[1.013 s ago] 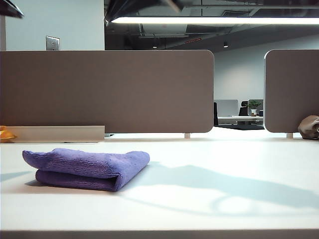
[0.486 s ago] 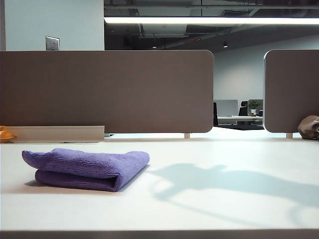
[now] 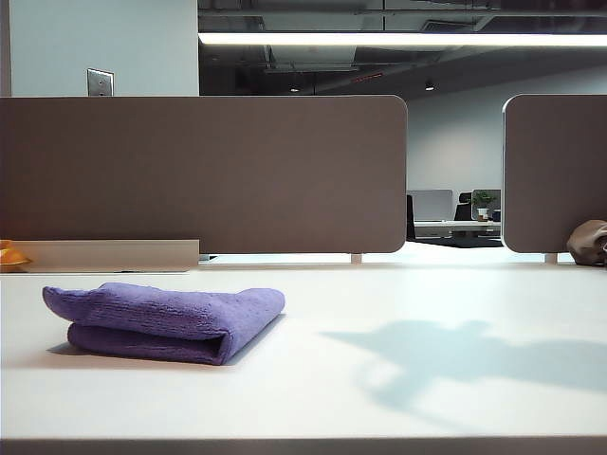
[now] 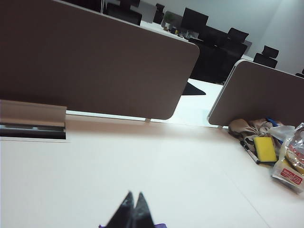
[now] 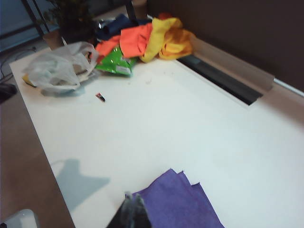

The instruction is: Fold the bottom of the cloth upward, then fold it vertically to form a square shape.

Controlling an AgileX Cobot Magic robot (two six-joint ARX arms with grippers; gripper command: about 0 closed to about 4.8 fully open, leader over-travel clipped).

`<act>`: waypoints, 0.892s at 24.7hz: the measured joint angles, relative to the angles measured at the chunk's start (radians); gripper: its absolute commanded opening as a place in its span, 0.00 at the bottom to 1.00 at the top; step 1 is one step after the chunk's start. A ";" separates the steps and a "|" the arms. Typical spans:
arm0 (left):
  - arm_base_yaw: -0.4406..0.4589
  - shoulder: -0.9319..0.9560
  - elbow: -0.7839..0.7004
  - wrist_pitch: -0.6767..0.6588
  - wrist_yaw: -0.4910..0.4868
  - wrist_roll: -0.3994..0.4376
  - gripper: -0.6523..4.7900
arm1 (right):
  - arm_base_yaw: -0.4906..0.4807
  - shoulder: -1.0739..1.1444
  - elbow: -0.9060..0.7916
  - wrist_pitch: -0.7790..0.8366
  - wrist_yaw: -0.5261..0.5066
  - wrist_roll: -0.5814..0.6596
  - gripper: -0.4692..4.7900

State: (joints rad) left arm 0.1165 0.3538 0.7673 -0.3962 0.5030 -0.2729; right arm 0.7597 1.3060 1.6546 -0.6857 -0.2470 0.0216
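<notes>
- The cloth point(image 3: 171, 320) lies folded into a thick purple bundle on the white table point(image 3: 379, 313), on the left part of it in the exterior view, with its rounded fold edge facing right.
- No arm shows in the exterior view; a shadow falls on the table well to the right of the cloth.
- The left gripper point(image 4: 131, 212) has its 2 dark fingertips pressed together, holding nothing, raised above the table with a sliver of the cloth just beneath its tips.
- Beyond the cloth in the left wrist view stand 2 brown divider panels point(image 4: 95, 61), and near the second one lies a heap of clutter with a yellow sponge point(image 4: 264, 148).
- The right gripper point(image 5: 134, 212) is likewise pinched closed and empty, hanging above the cloth point(image 5: 183, 204) near its layered corner.
- Further from the cloth in the right wrist view sit a clear plastic bag point(image 5: 59, 66) and orange and yellow fabrics point(image 5: 152, 38).
</notes>
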 measured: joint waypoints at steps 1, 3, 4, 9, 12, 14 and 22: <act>0.000 -0.007 -0.001 -0.008 -0.002 0.004 0.11 | 0.000 -0.013 0.000 -0.001 0.000 0.000 0.08; 0.000 -0.023 -0.005 -0.027 -0.003 0.011 0.11 | 0.000 -0.042 0.000 -0.001 0.000 -0.001 0.08; 0.000 -0.033 -0.007 -0.038 -0.003 0.011 0.11 | 0.000 -0.055 0.000 -0.001 0.000 -0.001 0.08; 0.000 -0.104 -0.007 -0.102 -0.003 0.011 0.11 | 0.000 -0.164 0.000 -0.036 0.000 -0.001 0.08; 0.000 -0.156 -0.007 -0.134 -0.003 0.011 0.11 | 0.000 -0.222 0.000 -0.088 0.001 -0.013 0.08; 0.000 -0.184 -0.007 -0.156 -0.003 0.013 0.11 | 0.000 -0.269 -0.023 -0.102 0.008 -0.021 0.08; 0.000 -0.196 -0.129 -0.138 -0.018 0.048 0.11 | 0.002 -0.523 -0.363 0.066 0.018 -0.036 0.08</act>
State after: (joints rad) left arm 0.1165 0.1581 0.6384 -0.5343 0.4850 -0.2253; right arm 0.7616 0.7826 1.2919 -0.6197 -0.2291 -0.0143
